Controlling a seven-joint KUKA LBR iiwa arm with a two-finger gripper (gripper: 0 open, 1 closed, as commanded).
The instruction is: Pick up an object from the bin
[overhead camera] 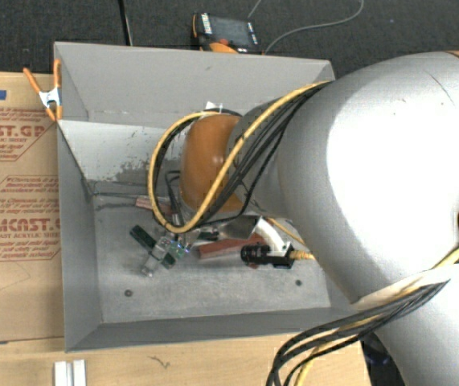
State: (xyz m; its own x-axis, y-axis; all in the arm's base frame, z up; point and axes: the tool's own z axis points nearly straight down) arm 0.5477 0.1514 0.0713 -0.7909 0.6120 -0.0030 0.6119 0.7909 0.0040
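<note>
Closest to the camera, the big grey arm (390, 175) fills the right side of the frame & reaches toward the ctr. At its end sits an orange cover (205, 163) w/ yellow & black cables (249, 147) looped around it. The gripper (182, 228) is under the lower end of this cover, low over the floor of the bin (213, 296), approx. at the ctr of the frame. The cover & cables hide it, so I cannot tell if it is wide, narrow or holding something. Below, a few things lie on the floor near the ctr. A small grey-and-green piece (161, 252) lies just at the lower left of the gripper, and a dark green piece (141, 236) lies just beside it on the left. A red-brown bar (217, 249) lies to the right of the gripper, then a black cylinder (263, 256) w/ a yellow end, and above it a white piece (275, 232). Farther back, a pinkish strip (145, 203) lies near the foot of the back wall.
</note>
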